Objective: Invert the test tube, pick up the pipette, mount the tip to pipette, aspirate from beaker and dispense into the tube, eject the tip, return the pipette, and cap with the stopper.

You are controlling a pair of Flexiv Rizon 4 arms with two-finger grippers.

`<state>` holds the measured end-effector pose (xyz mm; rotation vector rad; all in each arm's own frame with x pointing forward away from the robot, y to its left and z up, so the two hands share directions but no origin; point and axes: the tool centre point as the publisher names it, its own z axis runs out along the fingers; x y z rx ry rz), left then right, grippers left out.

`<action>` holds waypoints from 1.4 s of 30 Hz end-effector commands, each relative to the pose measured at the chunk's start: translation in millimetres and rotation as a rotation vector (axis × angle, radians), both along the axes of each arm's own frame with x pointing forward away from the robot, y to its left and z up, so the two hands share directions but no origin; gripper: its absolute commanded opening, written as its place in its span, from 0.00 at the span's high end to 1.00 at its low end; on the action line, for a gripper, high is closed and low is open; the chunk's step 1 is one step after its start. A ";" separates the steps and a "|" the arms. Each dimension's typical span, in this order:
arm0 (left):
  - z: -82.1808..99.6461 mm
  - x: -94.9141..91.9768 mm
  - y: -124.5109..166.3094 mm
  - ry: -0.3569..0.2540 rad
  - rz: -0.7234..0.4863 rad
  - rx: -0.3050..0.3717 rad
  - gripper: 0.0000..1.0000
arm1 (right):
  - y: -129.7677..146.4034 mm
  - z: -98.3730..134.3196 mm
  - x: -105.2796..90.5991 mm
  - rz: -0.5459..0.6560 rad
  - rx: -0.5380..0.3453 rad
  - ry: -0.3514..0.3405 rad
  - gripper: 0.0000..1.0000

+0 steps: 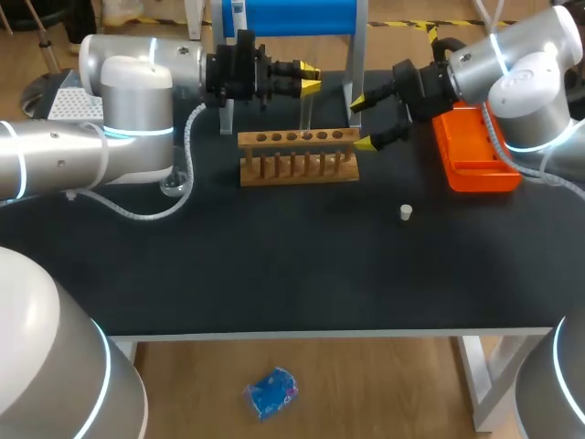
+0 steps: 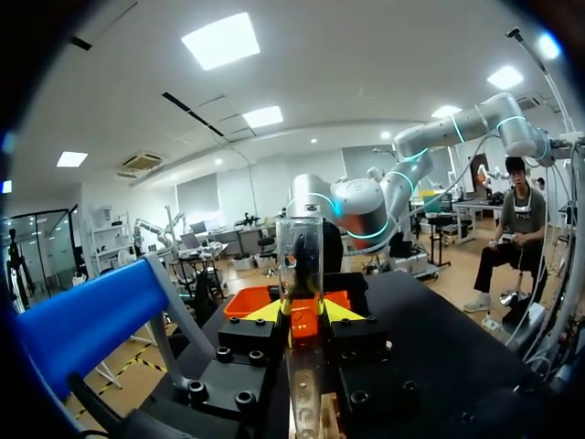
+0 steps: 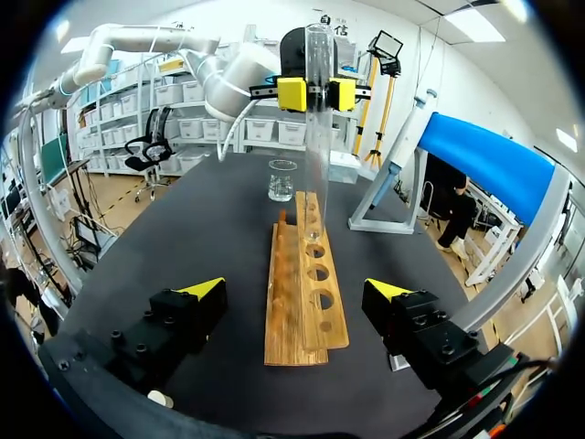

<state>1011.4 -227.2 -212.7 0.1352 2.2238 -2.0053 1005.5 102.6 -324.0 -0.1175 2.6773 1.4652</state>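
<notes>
You can read no text, label, number or sign on the surface [image 1: 274,283] or on anything it carries.

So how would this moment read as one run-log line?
left gripper: shut on test tube, vertical over rack | right gripper: open, near rack's end | stopper: loose on table
</notes>
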 end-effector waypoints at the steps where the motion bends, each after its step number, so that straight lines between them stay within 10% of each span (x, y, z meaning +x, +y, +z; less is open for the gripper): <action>1: -3.1 -0.7 -2.6 -0.006 0.015 -0.002 1.00 | -0.1 -0.4 0.2 0.000 0.000 0.000 0.00; 42: -26.7 7.1 -1.0 0.004 0.082 0.030 1.00 | -0.1 -0.4 0.2 0.000 0.000 0.000 0.00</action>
